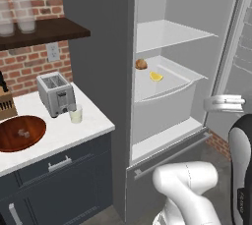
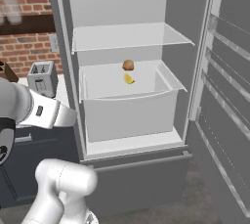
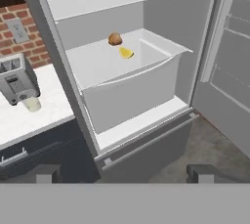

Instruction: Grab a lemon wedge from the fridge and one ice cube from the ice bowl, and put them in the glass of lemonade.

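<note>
standing open, the fridge (image 2: 122, 96) shows white shelves, its door swung out to the right. on the middle shelf lies the lemon wedge (image 3: 126, 52), just beside a brown roundish lump (image 3: 114, 38) behind it. the jaws are released, spread wide and hold nothing, well apart from the wedge. on the desk (image 1: 74, 130) left of the fridge, the glass of lemonade (image 1: 75, 114) stands just in front of the toaster (image 1: 55, 93), and the ice bowl (image 1: 19, 133) sits further left.
</note>
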Motion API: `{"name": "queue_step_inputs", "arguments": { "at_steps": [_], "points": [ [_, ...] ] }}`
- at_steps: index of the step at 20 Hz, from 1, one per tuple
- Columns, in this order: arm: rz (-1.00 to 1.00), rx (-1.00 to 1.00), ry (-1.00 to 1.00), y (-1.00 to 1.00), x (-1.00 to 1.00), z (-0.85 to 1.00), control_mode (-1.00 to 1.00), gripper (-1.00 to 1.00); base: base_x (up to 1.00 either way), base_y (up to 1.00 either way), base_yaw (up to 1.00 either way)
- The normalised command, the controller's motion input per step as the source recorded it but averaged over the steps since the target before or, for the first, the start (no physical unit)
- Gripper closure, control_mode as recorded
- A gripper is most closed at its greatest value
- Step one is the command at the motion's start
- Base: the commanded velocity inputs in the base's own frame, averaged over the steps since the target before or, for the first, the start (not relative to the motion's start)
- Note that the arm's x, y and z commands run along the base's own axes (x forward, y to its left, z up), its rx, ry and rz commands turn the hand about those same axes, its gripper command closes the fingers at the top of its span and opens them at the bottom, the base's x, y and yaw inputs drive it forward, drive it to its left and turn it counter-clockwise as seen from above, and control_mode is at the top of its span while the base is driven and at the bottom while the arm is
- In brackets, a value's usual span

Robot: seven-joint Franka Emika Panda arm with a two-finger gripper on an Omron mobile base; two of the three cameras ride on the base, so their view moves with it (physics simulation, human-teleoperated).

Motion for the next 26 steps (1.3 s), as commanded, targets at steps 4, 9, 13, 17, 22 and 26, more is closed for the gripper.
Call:
{"name": "queue_step_inputs", "arguments": {
  "at_steps": [4, 9, 13, 17, 22, 26],
  "points": [
    [0.04, 0.0, 0.0, 0.0, -0.09, 0.0, -1.0, -1.0, 0.0, 0.0, 0.0],
    [0.0, 0.0, 0.0, 0.0, -0.06, -0.01, -1.0, -1.0, 0.0, 0.0, 0.0],
    [0.0, 0.0, 0.0, -0.14, 0.0, -0.11, -1.0, -1.0, 0.0, 0.0, 0.0],
    [0.03, 0.0, 0.0, -0.81, 0.31, -0.31, -1.0, -1.0, 0.0, 0.0, 0.0],
    [0.14, 0.0, -0.01, -0.66, 0.18, -0.14, -1.0, -1.0, 0.0, 0.0, 0.0],
    [0.11, 0.0, -0.06, 0.15, 0.0, 0.0, -1.0, -1.0, 0.0, 0.0, 0.0]
  ]
}}
